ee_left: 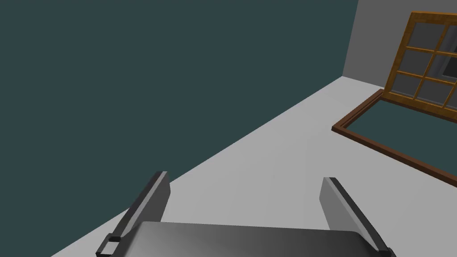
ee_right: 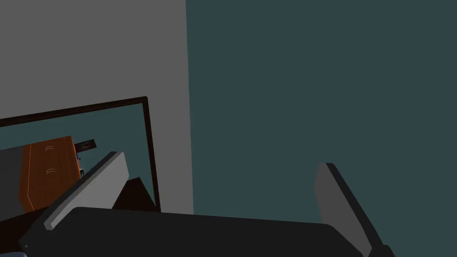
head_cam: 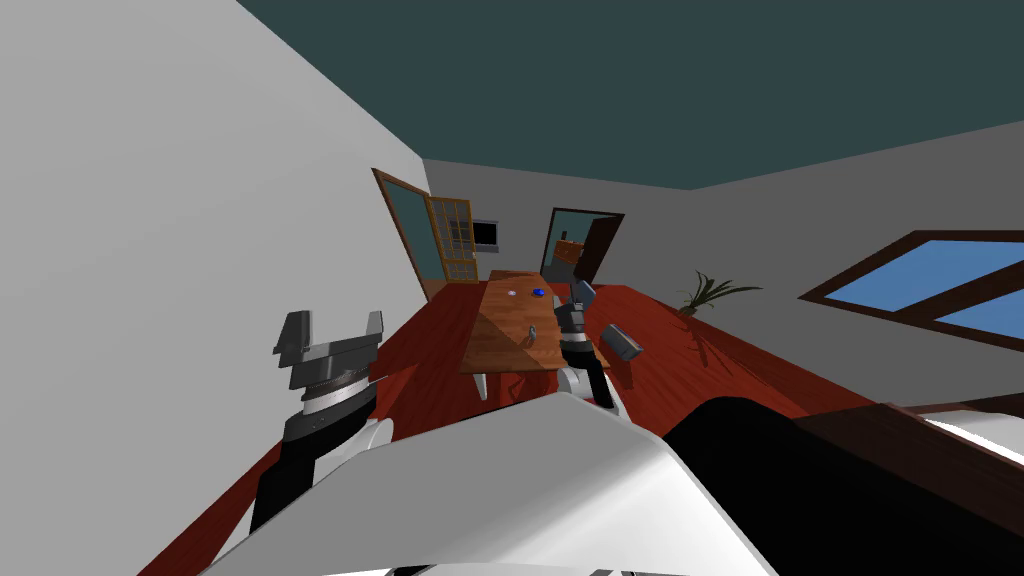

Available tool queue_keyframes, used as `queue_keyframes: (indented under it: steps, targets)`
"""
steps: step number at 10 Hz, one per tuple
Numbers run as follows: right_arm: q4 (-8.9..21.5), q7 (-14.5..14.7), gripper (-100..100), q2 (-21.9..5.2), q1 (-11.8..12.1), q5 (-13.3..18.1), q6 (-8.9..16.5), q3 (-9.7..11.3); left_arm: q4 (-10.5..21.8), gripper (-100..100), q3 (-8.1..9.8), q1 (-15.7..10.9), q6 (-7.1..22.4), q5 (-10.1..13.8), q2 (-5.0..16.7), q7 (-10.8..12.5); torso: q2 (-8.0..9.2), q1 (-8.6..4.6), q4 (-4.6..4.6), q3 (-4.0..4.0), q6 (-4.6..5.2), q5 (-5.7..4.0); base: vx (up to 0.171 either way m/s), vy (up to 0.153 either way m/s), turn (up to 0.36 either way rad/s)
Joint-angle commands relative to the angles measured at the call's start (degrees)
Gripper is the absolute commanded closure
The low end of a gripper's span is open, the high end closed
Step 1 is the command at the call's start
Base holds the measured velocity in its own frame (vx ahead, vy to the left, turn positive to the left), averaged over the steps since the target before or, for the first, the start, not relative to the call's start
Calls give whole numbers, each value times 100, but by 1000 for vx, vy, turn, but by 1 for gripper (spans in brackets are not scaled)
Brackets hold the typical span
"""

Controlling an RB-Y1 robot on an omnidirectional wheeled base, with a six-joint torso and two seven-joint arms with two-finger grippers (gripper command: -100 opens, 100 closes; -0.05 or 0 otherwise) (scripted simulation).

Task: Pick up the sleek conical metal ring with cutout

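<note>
**A:** While the right gripper [ee_right: 219, 161] points upward, how do its fingers stand?

**B:** Spread wide, with nothing between them. In the head view it is raised at the right edge of the wooden table [head_cam: 495, 342].

**A:** And the left gripper [head_cam: 335, 322]?

**B:** Spread and empty too, lifted on my left, well apart from the table.

**A:** Where is the ring [head_cam: 530, 335]?

**B:** It's a small grey metal piece on the table's near half, toward the right edge. It lies near the right arm, apart from its fingers. It is too small to make out a cutout.

**A:** What else is on the top?

**B:** At the far end are a blue thing [head_cam: 538, 292] and a white thing [head_cam: 512, 293], near each other and well apart from the ring. A grey boxy object [head_cam: 622, 342] is just right of the table, above the red-brown floor [head_cam: 430, 340]. A potted plant [head_cam: 705, 292] stands by the right wall.
</note>
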Motion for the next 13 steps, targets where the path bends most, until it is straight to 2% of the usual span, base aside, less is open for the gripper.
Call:
queue_keyframes:
  steps: [1,5,9,10,11,12,13]
  targets:
    - [217,-195,-100,-91,-139,-142,134,-60,0,0,0,0,0,0,0,0,0,0,0,0,0,0,-20,4,28]
    - [733,-669,-100,-234,-473,-500,461,-218,0,0,0,0,0,0,0,0,7,-4,1,4,0,-1,-24,-4,24]
    - [1428,-1307,-100,-407,-959,-1024,931,-444,0,0,0,0,0,0,0,0,5,-10,1,3,0,-2,-21,-19,26]
    - [1483,-1349,-100,-407,-959,-1024,931,-444,0,0,0,0,0,0,0,0,8,-9,2,5,0,-2,-20,-8,9]
    - [1672,-1545,-100,-459,-1100,-1172,1066,-507,0,0,0,0,0,0,0,0,6,-5,1,3,0,-1,-16,-1,22]
    - [1698,-1545,-100,-459,-1100,-1172,1066,-507,0,0,0,0,0,0,0,0,5,-3,1,3,0,-1,-11,0,13]
    - [1925,-1749,-100,-515,-1246,-1324,1208,-571,0,0,0,0,0,0,0,0,3,-2,1,2,0,-1,-11,-1,30]
